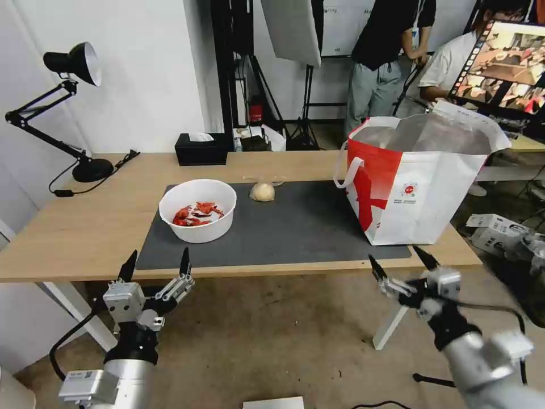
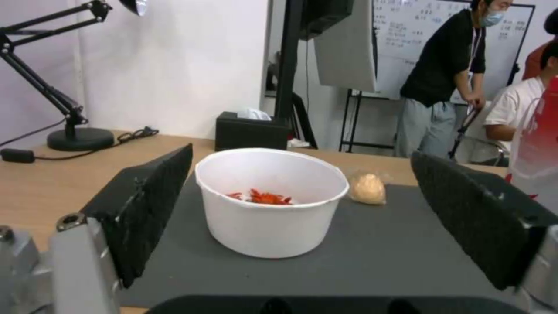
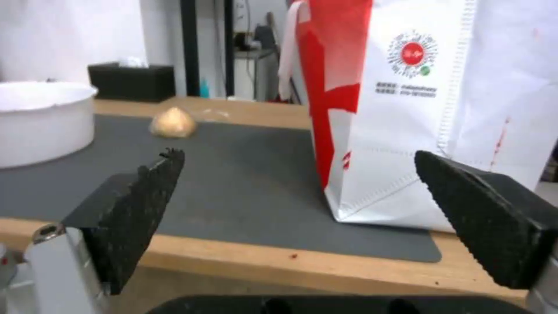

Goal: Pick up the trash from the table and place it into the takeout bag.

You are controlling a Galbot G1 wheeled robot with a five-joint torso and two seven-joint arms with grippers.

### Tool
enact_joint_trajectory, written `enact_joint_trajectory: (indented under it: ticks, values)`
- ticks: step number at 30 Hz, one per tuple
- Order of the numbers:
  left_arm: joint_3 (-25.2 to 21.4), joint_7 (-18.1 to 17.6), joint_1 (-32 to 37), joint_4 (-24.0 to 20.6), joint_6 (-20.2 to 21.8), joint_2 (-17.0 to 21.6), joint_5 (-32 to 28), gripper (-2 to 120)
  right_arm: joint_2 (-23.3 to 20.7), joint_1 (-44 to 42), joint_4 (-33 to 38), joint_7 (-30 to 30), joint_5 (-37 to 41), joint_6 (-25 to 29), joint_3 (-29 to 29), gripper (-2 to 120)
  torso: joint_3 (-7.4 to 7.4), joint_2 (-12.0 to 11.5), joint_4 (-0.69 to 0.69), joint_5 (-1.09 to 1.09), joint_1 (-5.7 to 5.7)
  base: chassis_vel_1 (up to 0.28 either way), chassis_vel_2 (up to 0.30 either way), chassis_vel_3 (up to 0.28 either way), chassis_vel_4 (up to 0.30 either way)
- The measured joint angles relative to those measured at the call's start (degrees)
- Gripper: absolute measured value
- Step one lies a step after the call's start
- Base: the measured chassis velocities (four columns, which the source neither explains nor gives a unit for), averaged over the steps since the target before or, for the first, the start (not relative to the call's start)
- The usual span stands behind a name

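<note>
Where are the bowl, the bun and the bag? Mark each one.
bowl (image 1: 198, 227): head view, on its white front wall.
bun (image 1: 262, 192): head view, on the middle of the wrapped bun.
bag (image 1: 437, 193): head view, on its white front panel.

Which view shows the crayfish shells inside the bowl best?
The head view: it looks down into the bowl, so the red shells lie fully exposed. The left wrist view sees them low behind the rim. The right wrist view catches the bowl's outer wall.
</note>
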Motion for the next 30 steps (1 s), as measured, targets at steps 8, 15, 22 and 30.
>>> enact_joint_trajectory:
  ticks: [8,15,22,30]
  values:
    - [0.8,0.2,0.1,0.0,1.4,0.3,0.0,100,1.4,2.9,0.7,1.6,-0.5,-0.6,-1.8,100,0.01,0.0,0.02,0.01,0.01,0.000,0.000,0.000,0.000]
    - [0.6,0.2,1.0,0.0,3.9,0.2,0.0,100,2.2,3.2,2.3,2.3,-0.5,-1.3,-1.9,100,0.01,0.0,0.01,0.01,0.01,0.000,0.000,0.000,0.000]
    - [0.5,0.2,1.2,0.0,4.1,0.1,0.1,100,2.6,3.1,2.5,2.4,-0.5,-1.5,-2.1,100,0.01,0.0,0.01,0.01,0.01,0.000,0.000,0.000,0.000]
    - [0.4,0.1,0.9,0.0,4.3,0.3,0.1,100,-1.1,8.8,0.4,6.5,2.3,-6.1,-5.1,100,0.01,0.0,0.00,0.01,0.01,0.000,0.000,0.000,0.000]
